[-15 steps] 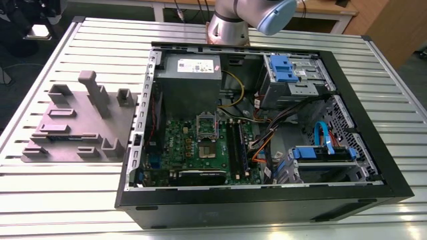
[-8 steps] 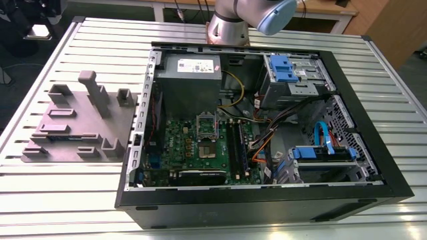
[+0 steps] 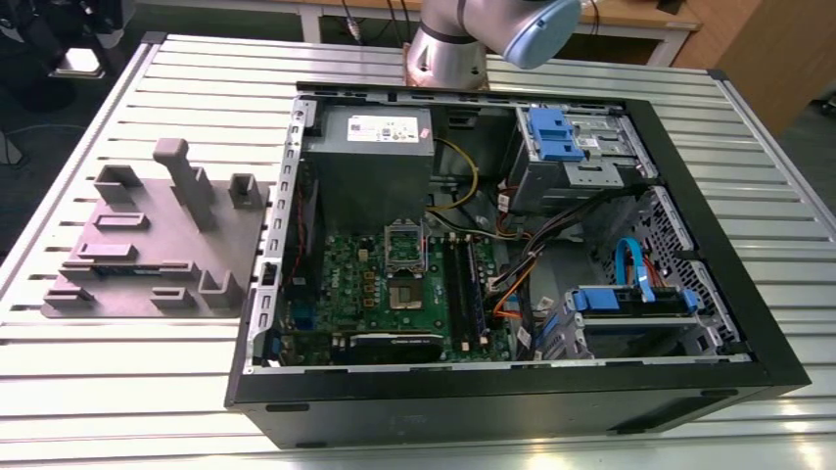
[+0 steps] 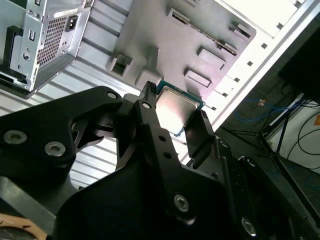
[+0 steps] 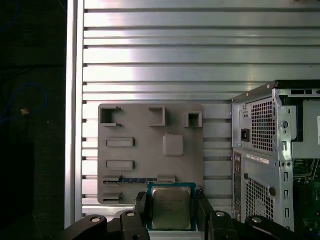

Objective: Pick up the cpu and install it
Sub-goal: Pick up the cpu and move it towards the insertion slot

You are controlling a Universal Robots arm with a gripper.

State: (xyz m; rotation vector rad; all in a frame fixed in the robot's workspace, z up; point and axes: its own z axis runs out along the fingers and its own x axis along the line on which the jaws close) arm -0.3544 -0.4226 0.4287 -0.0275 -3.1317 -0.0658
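The cpu (image 5: pixel 171 209) is clenched in the pincer (image 5: pixel 172 207). One black finger (image 5: pixel 142 206) presses on each of two opposite edges, and the silvery lid faces the camera with a green border round it. We note the same grip in the second wrist view: the cpu (image 4: pixel 178 111) sits between the fingers (image 4: pixel 149 102) of the pincer (image 4: pixel 175 107), its lid washed pale by glare. In the first wrist view faint print crosses the lid, but we cannot make it out. The fingers cover the two gripped edges, and the other two edges are both in view.

Behind the chip a grey fixture plate (image 5: pixel 150 150) with raised blocks and slots lies flat on the slatted metal surface (image 5: pixel 150 50). The cpu appears to hang clear of the plate, over one of its edges. Just beside the plate is the computer case (image 5: pixel 260 150), with a small white sticker (image 5: pixel 257 159) on its perforated panel, too small to read.

In the exterior view the plate (image 3: pixel 157 245) lies on the exterior view's left and the opened case (image 3: pixel 523 401) on its right. Inside the case the power supply (image 3: pixel 372 132) bears a white label we cannot read. The metal-framed socket (image 3: pixel 406 294) sits on the green board, and cables hide part of that board. The arm (image 3: pixel 484 39) is cut off at the top.
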